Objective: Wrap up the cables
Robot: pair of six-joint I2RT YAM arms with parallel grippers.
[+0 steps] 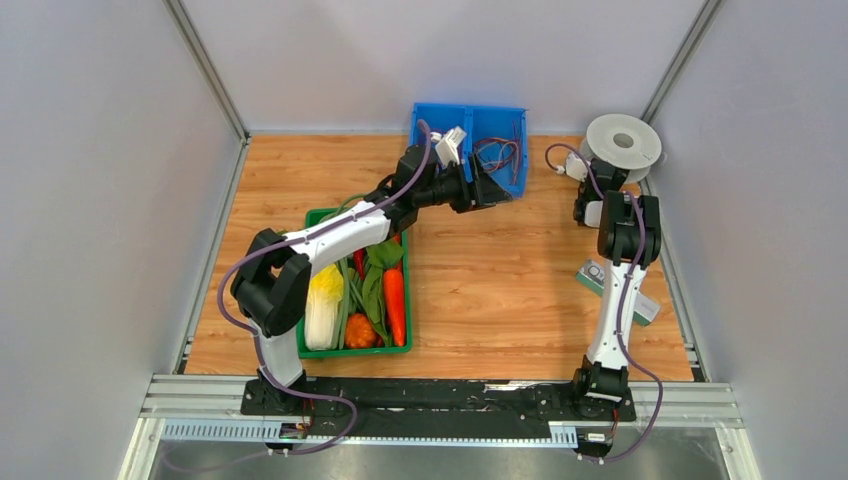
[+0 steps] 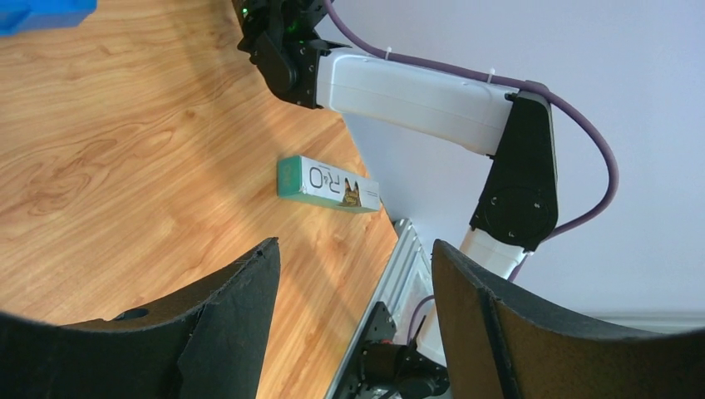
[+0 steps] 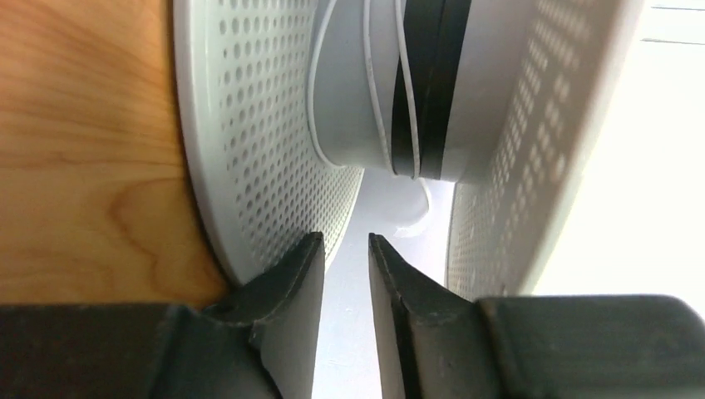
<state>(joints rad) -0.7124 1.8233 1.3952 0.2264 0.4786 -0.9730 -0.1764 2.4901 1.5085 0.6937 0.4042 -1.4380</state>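
The pale-grey round spool [image 1: 623,143] stands at the back right corner of the table. In the right wrist view its perforated flanges [image 3: 258,125] fill the frame, and the thin white cable [image 3: 378,100] runs around the hub beside a black band, with a loose loop [image 3: 420,218] hanging below. My right gripper [image 3: 345,241] sits between the flanges with a narrow gap between its fingers and nothing in it; from above, the right gripper [image 1: 603,170] is at the spool's near edge. My left gripper [image 2: 356,249] is wide open and empty; from above, the left gripper [image 1: 490,188] hovers at the blue bin's front.
A blue bin [image 1: 440,110] at the back centre holds small red and purple wire coils [image 1: 500,155]. A green crate [image 1: 360,350] of vegetables stands at left under the left arm. A teal-and-white box [image 1: 615,290] lies by the right arm, the same box [image 2: 328,184] showing in the left wrist view.
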